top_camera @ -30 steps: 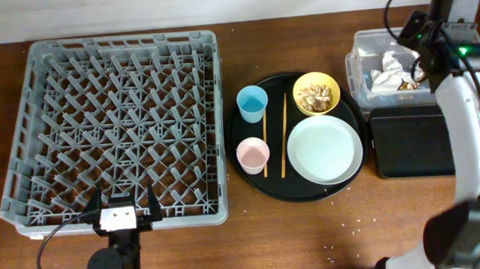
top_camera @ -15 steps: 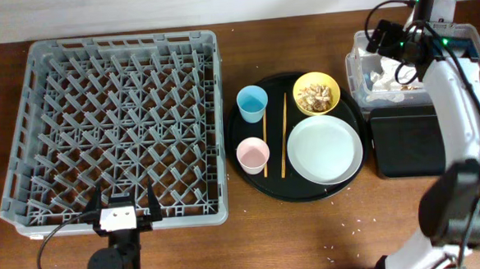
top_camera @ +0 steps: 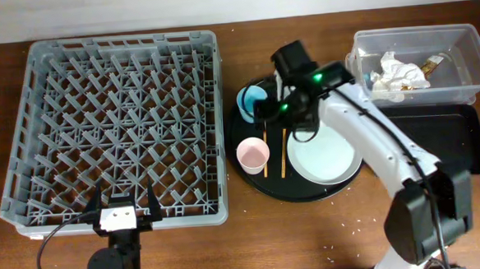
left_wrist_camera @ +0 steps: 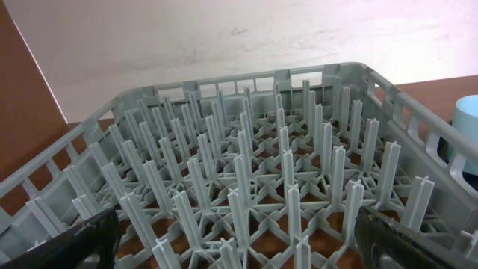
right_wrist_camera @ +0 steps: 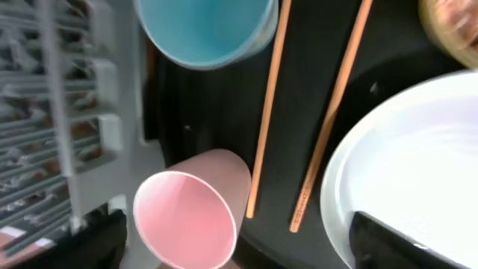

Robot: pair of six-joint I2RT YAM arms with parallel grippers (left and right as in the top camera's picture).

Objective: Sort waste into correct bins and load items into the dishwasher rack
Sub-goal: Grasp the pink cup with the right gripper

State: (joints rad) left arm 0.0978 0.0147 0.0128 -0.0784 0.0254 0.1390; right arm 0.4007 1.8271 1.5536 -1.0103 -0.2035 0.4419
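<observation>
My right gripper hangs open over the round black tray, between the light blue cup and the small pink-lined cup. In the right wrist view the gripper is empty. The pink cup and the lower ends of the chopsticks lie between its fingers. The white plate is at the right and a sliver of the yellow bowl shows at the top. Tissues and a wrapper lie in the clear tub. My left gripper rests open at the grey rack's near edge.
The shallow black rectangular tray lies in front of the clear tub, partly under my right arm. The round black tray sits close against the rack's right wall. Upright pegs fill the left wrist view.
My right gripper was shut over the clear tub; it has opened and swung left to the round black tray, now covering the yellow bowl from above. The left arm has not moved.
</observation>
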